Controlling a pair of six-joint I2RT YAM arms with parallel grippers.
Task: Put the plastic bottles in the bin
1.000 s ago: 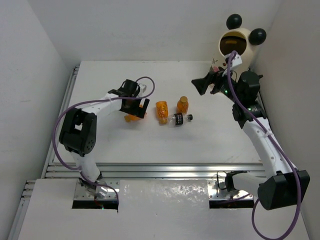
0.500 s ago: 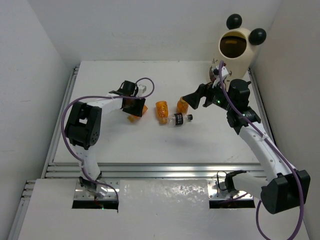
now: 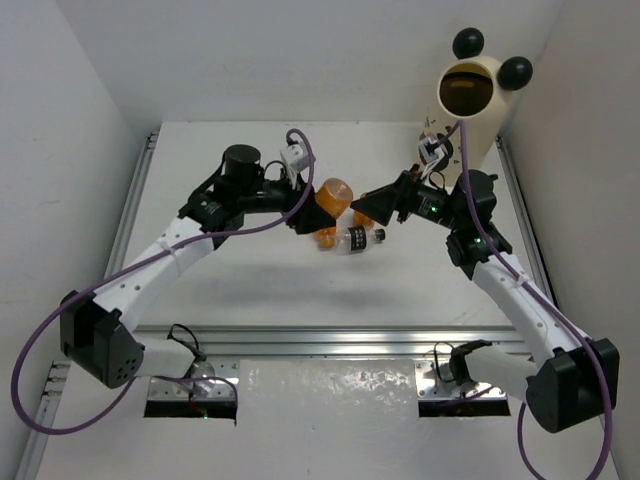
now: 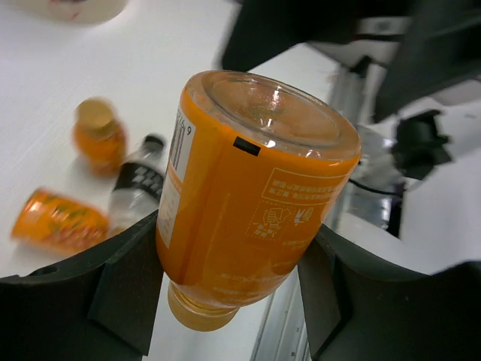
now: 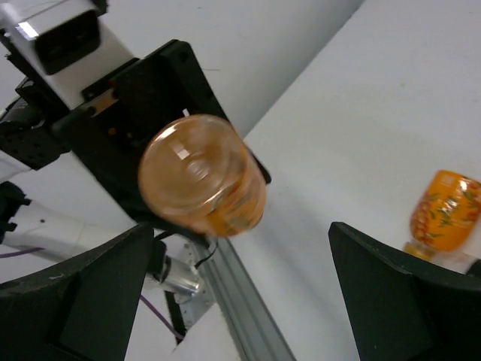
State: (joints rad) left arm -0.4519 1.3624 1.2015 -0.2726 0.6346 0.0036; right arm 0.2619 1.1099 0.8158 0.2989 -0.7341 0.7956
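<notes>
Left gripper (image 4: 237, 235) pinching 1 orange bottle (image 3: 333, 193) in the air, mid-table.
We see the right gripper (image 5: 240, 248) spread just right of it, 3 bottles (image 3: 323, 222) on the table (image 3: 250, 280) beneath, the bin (image 3: 470, 100) at far right.

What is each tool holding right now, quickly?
Left tool: closed on an orange bottle.
Right tool: open, holding nothing.
</notes>
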